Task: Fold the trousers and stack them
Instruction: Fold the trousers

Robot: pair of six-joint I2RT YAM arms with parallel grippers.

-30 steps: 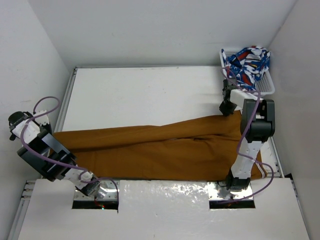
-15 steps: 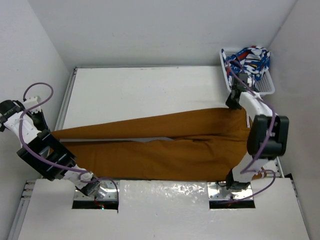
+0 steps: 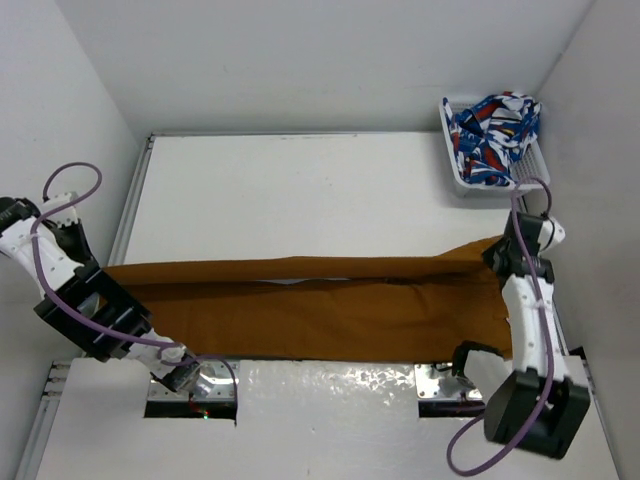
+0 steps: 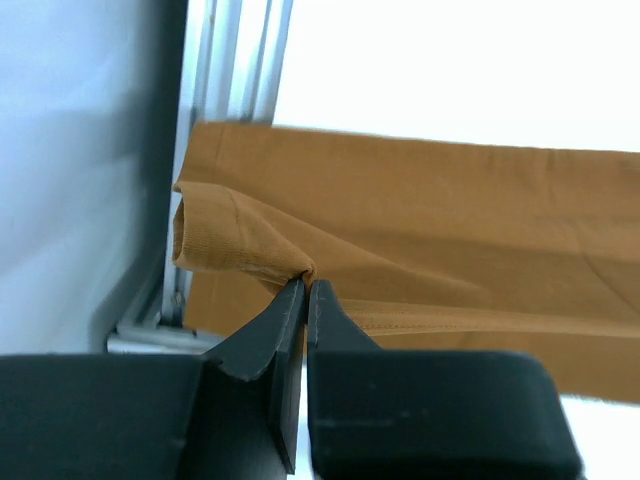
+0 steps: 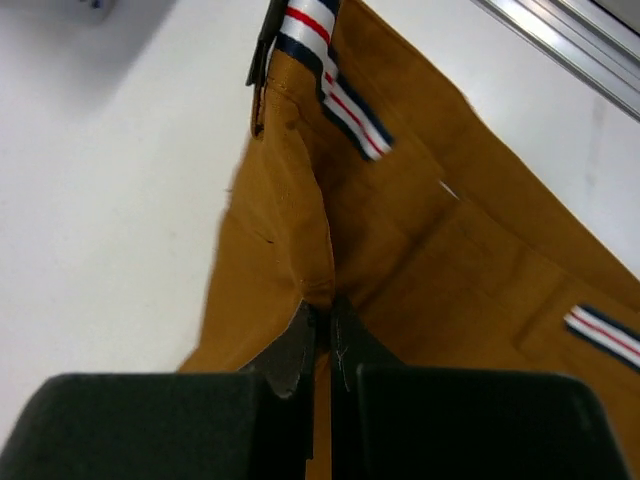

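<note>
Since a second ago the right arm has drawn back from the far right corner toward the near edge, bringing the waist end along. The trousers [image 3: 320, 300] now form a narrower, straighter ochre-brown band than before. They stretch across the near part of the bench [image 3: 300, 190], from its left edge to its right edge, with one long layer over the other. A thin pale sliver shows between the layers near the middle.

At the left end, the left pincer [image 4: 306, 290] is fully closed on a pinch of the leg hem, its two dark fingers pressed together. The hem folds up into a small open tube just beside them. At the right end, the right pincer [image 5: 322, 320] is likewise closed tight on a ridge of cloth at the waist. Here the wrist view shows red, white and navy striped tabs [image 5: 335, 90] sewn to the fabric.

An aluminium rail [image 4: 240, 100] runs along the bench's left edge, just beyond the hem. In the far right corner, well apart from the trousers, a white basket [image 3: 455, 180] holds a blue-red-white patterned cloth [image 3: 495, 125]. Purple cable [image 3: 60, 185] loops along both arms.
</note>
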